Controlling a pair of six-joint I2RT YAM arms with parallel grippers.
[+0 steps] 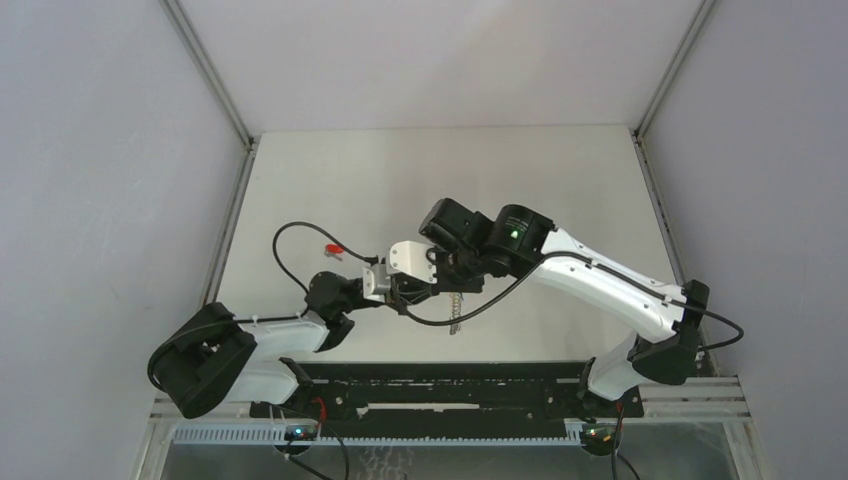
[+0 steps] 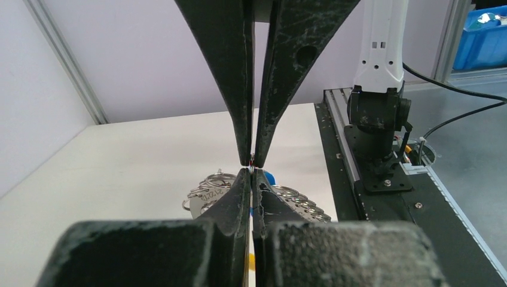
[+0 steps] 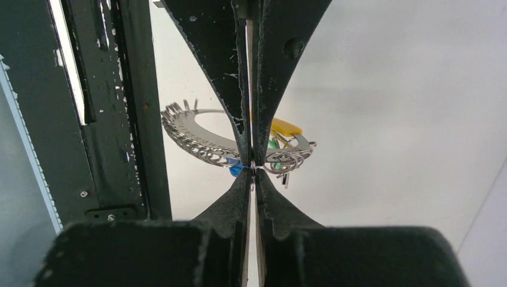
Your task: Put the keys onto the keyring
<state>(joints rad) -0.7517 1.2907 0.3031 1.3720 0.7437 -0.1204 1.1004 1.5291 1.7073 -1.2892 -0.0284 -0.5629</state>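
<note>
My left gripper [image 1: 388, 290] and right gripper [image 1: 412, 292] meet tip to tip above the table's near middle, both shut. The keyring [image 3: 287, 156], a cluster of thin metal rings with a yellow tab [image 3: 286, 127], hangs at the meeting point, and a thin wire of it shows between my right gripper's tips [image 3: 253, 176]. Its silvery chain [image 1: 457, 312] dangles below. The blue key head [image 2: 267, 177] peeks out beside my left gripper's tips [image 2: 252, 173], with blue showing between them. The red key [image 1: 333, 250] lies on the table to the left, untouched.
The left arm's black cable [image 1: 285, 250] loops over the table near the red key. The black base rail [image 1: 450, 385] runs along the near edge. White walls with metal corner posts [image 1: 640, 120] close the table in.
</note>
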